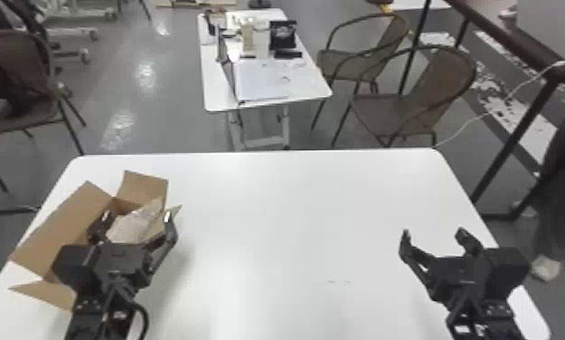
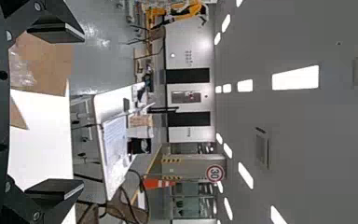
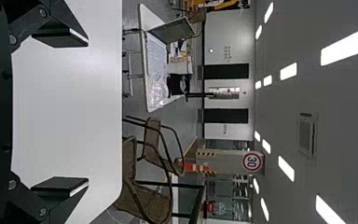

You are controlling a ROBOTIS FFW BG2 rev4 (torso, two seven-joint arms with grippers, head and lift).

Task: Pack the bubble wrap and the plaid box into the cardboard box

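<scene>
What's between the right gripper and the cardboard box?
In the head view, bare white tabletop, with the left gripper at the cardboard box end.

One cardboard box, one bubble wrap, two claws, at least three chairs

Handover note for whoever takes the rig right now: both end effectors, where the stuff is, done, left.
Left end effector: open, holding nothing, over the cardboard box.
Right end effector: open and empty, over the right part of the white table.
Cardboard box: on the table's left side, flaps spread open.
Done: bubble wrap is in the box.
Left: plaid box can't be confirmed as packed; it might be under the wrap, so I'd check there before calling it finished.
</scene>
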